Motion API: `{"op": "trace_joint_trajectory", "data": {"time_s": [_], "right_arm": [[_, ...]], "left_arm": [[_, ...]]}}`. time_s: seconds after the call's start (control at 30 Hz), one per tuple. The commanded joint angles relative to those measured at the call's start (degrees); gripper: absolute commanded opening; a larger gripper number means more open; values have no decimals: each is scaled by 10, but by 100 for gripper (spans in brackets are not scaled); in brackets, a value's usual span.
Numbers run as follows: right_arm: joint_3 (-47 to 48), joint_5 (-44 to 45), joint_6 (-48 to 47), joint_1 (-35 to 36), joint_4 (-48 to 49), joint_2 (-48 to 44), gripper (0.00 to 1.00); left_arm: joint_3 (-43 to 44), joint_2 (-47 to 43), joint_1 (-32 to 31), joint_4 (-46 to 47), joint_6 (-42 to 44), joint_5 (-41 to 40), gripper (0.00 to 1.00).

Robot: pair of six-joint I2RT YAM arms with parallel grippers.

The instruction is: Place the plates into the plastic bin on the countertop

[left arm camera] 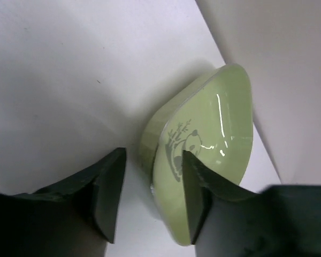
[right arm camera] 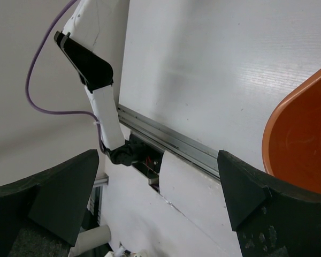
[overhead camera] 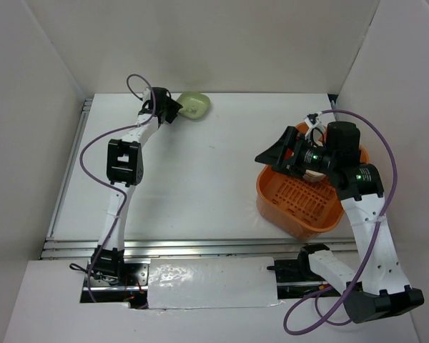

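A green plate [overhead camera: 194, 106] with a grey panda print lies at the far back of the countertop [overhead camera: 200, 186], close to the back wall. In the left wrist view the green plate [left arm camera: 214, 123] is tilted, with its near rim between my left gripper's [left arm camera: 153, 156] fingers. One finger [left arm camera: 195, 198] rests on the plate's inner face, and the other [left arm camera: 109, 193] stands apart from the rim. My left gripper [overhead camera: 170, 108] is open. The orange plastic bin [overhead camera: 300, 207] sits at the right, its slotted floor showing. Above its left rim my right gripper [overhead camera: 275, 153] hangs wide open with nothing in it.
White walls enclose the countertop at the back and both sides. A metal rail [overhead camera: 200, 246] runs along the near edge, with the arm bases on its near side. The right wrist view shows the bin's rim [right arm camera: 299, 139], the rail [right arm camera: 171, 142] and the left arm's base [right arm camera: 125, 152].
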Motion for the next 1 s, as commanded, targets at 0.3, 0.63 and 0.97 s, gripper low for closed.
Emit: {"op": "trace_joint_trajectory", "data": {"time_s": [0.3, 0.63, 0.97], "right_arm": [[26, 16, -14, 3, 2, 15, 100], [142, 141, -35, 44, 18, 121, 100], [337, 274, -146, 128, -52, 307, 100]], "left_arm": [[-8, -8, -13, -56, 10, 0, 0], [-251, -432, -82, -164, 339, -92, 0], [-302, -585, -86, -363, 461, 86, 0]]}}
